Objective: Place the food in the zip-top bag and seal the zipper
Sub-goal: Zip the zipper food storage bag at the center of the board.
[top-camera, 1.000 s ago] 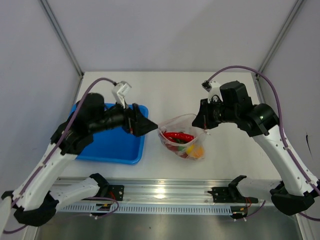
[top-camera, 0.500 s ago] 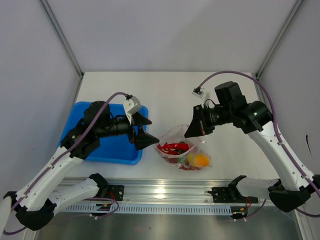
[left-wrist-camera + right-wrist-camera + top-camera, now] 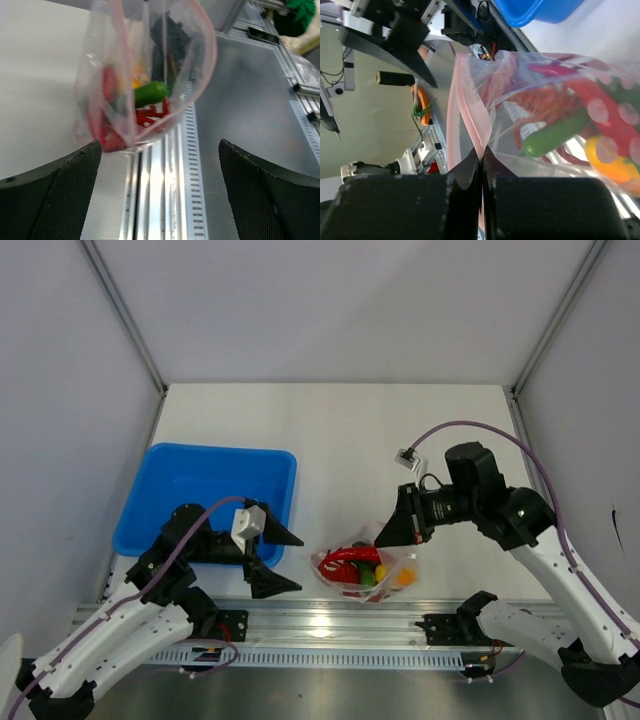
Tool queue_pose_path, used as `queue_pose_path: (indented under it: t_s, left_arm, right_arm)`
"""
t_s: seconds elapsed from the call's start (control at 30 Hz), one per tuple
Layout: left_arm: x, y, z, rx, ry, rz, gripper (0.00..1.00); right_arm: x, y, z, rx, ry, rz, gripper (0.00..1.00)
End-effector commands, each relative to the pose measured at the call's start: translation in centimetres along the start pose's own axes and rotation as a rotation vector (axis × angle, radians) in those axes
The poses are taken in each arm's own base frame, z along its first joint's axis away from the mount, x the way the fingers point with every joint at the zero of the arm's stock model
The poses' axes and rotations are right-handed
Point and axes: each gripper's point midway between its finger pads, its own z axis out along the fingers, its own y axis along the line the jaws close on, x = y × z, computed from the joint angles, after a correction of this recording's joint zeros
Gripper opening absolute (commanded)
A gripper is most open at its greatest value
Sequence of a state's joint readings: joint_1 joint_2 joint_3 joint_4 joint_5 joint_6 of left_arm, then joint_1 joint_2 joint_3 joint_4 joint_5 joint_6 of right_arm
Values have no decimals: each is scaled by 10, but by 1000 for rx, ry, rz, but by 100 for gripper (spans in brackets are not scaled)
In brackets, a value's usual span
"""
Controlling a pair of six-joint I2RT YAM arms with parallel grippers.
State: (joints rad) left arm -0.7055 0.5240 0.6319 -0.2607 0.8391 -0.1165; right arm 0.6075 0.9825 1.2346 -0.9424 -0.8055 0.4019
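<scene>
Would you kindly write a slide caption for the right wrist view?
Right gripper shut on the zipper of the bag, with peppers and a yellow fruit inside.

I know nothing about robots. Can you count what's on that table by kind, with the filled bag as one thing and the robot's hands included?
blue tray: 1
clear bag: 1
robot hands: 2 (left hand, right hand)
Total: 4

the black left gripper (image 3: 288,562) drew back past the blue plastic tray (image 3: 200,455) to the near edge; the black right gripper (image 3: 388,536) pulled the clear crinkly zip-top bag (image 3: 365,570) nearer.
</scene>
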Motion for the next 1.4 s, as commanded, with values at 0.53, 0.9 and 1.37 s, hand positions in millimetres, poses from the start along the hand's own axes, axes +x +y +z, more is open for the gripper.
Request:
queue_pose_path:
  t_s: [0.53, 0.9, 1.37]
  left_arm:
    - [-18, -27, 35, 110, -71, 32, 99]
    - [-26, -26, 44, 135, -39, 90, 37]
    - [-31, -25, 38, 91, -47, 88, 1]
  right_arm:
    - [-24, 66, -22, -212, -107, -30, 0]
    - [-25, 59, -22, -181, -135, -35, 0]
    - [-52, 30, -31, 19, -272, 46, 21]
